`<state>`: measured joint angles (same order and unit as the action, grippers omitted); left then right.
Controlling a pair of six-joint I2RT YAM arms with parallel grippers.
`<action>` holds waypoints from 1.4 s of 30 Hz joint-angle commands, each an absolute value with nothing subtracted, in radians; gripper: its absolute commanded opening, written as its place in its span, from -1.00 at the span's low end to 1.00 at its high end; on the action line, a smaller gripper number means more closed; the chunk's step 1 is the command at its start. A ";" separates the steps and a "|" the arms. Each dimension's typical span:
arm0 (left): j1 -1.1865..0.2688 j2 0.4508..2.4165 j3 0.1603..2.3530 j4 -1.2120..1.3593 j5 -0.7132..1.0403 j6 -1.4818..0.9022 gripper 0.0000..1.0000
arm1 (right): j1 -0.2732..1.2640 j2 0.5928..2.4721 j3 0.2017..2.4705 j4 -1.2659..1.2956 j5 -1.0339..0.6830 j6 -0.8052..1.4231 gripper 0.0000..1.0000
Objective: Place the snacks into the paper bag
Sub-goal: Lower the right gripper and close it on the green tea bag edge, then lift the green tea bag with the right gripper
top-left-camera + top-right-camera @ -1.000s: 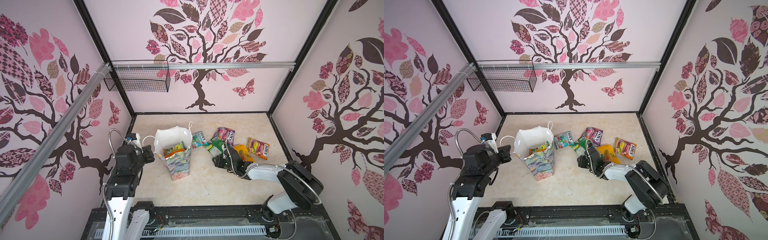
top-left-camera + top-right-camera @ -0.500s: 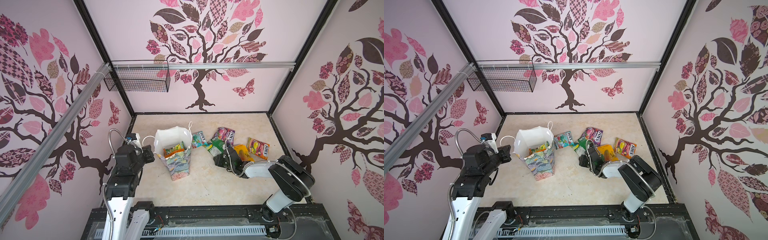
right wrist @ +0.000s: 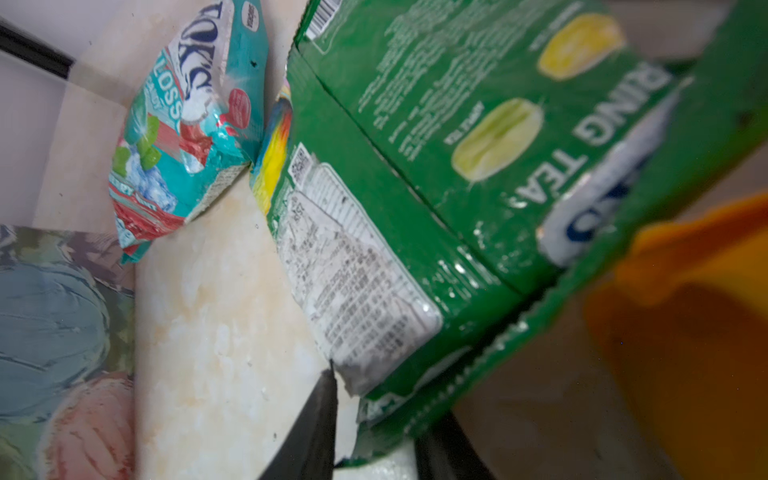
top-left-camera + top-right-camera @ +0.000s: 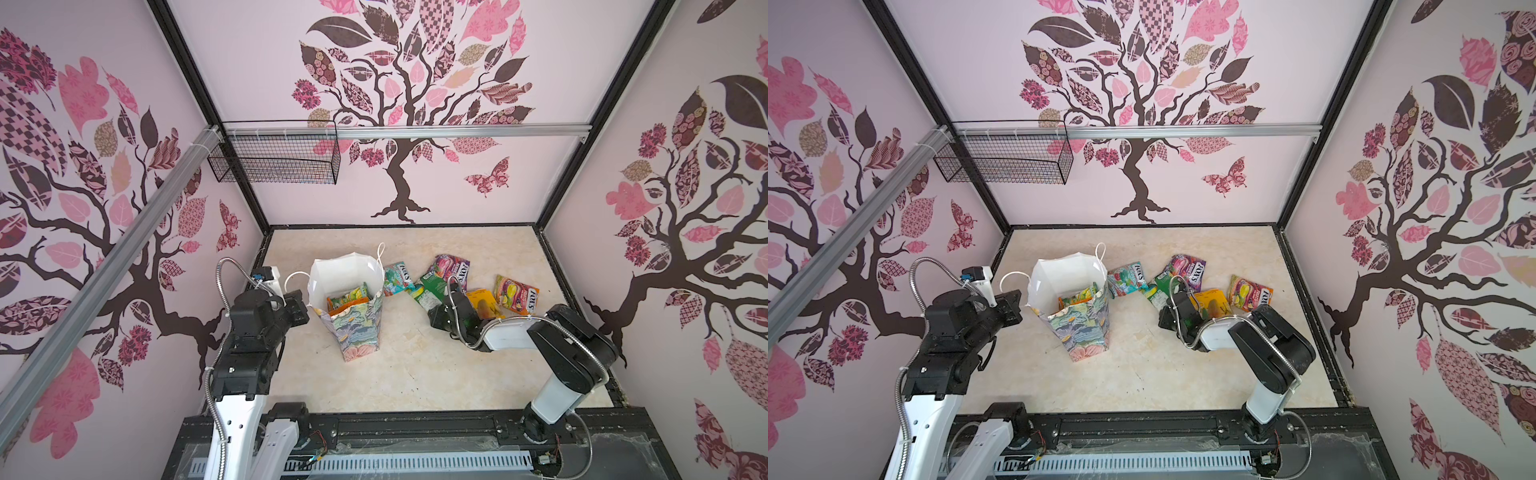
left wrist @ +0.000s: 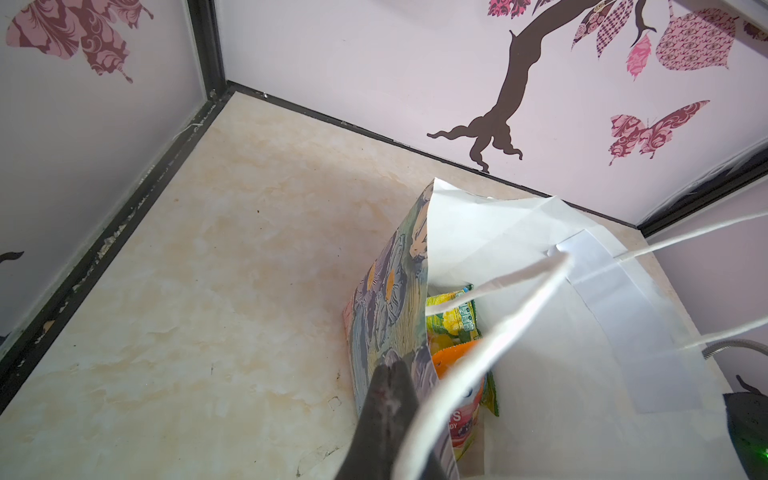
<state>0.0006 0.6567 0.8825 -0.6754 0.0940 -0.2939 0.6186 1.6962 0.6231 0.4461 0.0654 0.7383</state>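
The paper bag (image 4: 353,328) (image 4: 1079,328) stands open at the left of the floor, and two snacks (image 4: 349,297) show inside it. By its wall (image 5: 386,291) my left gripper (image 4: 305,305) (image 5: 390,368) is shut, with the white cord handle (image 5: 498,332) running past its fingers. To the right lie a teal pouch (image 4: 397,278) (image 3: 191,124), a green pouch (image 4: 430,289) (image 3: 457,145), a purple pouch (image 4: 453,268), a yellow one (image 4: 482,301) and an orange one (image 4: 517,293). My right gripper (image 4: 436,311) (image 3: 382,399) is low on the floor, its fingers still apart around the green pouch's near edge.
A black wire basket (image 4: 276,160) hangs from the aluminium rail (image 4: 457,131) high on the back wall. Patterned walls close in the floor (image 4: 415,374) on three sides. The right arm's elbow (image 4: 569,345) stands near the right wall.
The right gripper's jaws have narrowed around the green pouch's edge, and that arm's elbow has shifted a little. The left arm and the bag have not moved.
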 commanded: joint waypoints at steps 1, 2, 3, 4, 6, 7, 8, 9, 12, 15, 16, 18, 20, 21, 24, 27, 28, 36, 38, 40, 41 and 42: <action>0.004 0.650 0.905 -0.675 0.091 -0.284 -0.95 | 0.612 1.717 0.632 0.461 0.071 0.749 -0.57; 0.005 0.650 0.906 -0.676 0.092 -0.284 -0.95 | 0.612 1.715 0.633 0.461 0.067 0.749 -0.65; 0.004 0.650 0.905 -0.675 0.091 -0.284 -0.95 | 0.612 1.713 0.634 0.459 0.066 0.749 -0.72; 0.003 0.650 0.905 -0.676 0.089 -0.284 -0.95 | 0.611 1.708 0.634 0.457 0.066 0.746 -0.80; 0.004 0.649 0.906 -0.674 0.090 -0.284 -0.95 | 0.612 1.699 0.635 0.448 0.067 0.742 -0.93; 0.005 0.651 0.906 -0.674 0.089 -0.284 -0.95 | 0.611 1.693 0.638 0.443 0.067 0.737 -0.98; 0.004 0.651 0.908 -0.675 0.089 -0.283 -0.95 | 0.612 1.687 0.643 0.433 0.066 0.730 -1.00; 0.004 0.651 0.910 -0.675 0.089 -0.283 -0.95 | 0.612 1.682 0.646 0.424 0.065 0.726 -1.00; 0.004 0.654 0.911 -0.676 0.088 -0.282 -0.95 | 0.612 1.651 0.662 0.377 0.057 0.708 -1.00; 0.004 0.656 0.909 -0.675 0.086 -0.284 -0.94 | 0.611 1.614 0.681 0.316 0.042 0.687 -1.00; 0.003 0.658 0.911 -0.675 0.087 -0.284 -0.95 | 0.612 1.602 0.687 0.296 0.038 0.682 -1.00; 0.004 0.656 0.908 -0.677 0.086 -0.285 -0.95 | 0.612 1.580 0.686 0.274 0.034 0.674 -1.00; 0.004 0.654 0.907 -0.678 0.085 -0.285 -0.95 | 0.612 1.554 0.680 0.263 0.035 0.666 -1.00; 0.004 0.654 0.907 -0.679 0.085 -0.285 -0.95 | 0.611 1.544 0.678 0.256 0.037 0.665 -1.00; 0.003 0.656 0.908 -0.678 0.084 -0.287 -0.95 | 0.612 1.511 0.669 0.240 0.045 0.657 -1.00; 0.003 0.652 0.905 -0.678 0.083 -0.288 -0.95 | 0.612 1.485 0.671 0.217 0.050 0.652 -1.00; 0.004 0.651 0.905 -0.675 0.083 -0.290 -0.95 | 0.612 1.477 0.672 0.205 0.053 0.649 -1.00; 0.004 0.647 0.902 -0.678 0.083 -0.289 -0.95 | 0.613 1.410 0.653 0.176 0.052 0.646 -1.00; 0.004 0.647 0.902 -0.678 0.084 -0.291 -0.95 | 0.613 1.384 0.663 0.150 0.046 0.634 -1.00; 0.004 0.644 0.902 -0.677 0.086 -0.289 -0.94 | 0.614 1.352 0.672 0.123 0.047 0.622 -1.00; 0.003 0.644 0.902 -0.678 0.086 -0.289 -0.95 | 0.613 1.330 0.676 0.114 0.051 0.615 -1.00; 0.004 0.644 0.902 -0.678 0.086 -0.288 -0.95 | 0.614 1.311 0.681 0.106 0.051 0.609 -1.00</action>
<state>0.0002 0.6529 0.8825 -0.6754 0.0910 -0.2939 0.6186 1.3945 0.6460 0.1333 0.0330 0.6426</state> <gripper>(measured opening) 0.050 0.043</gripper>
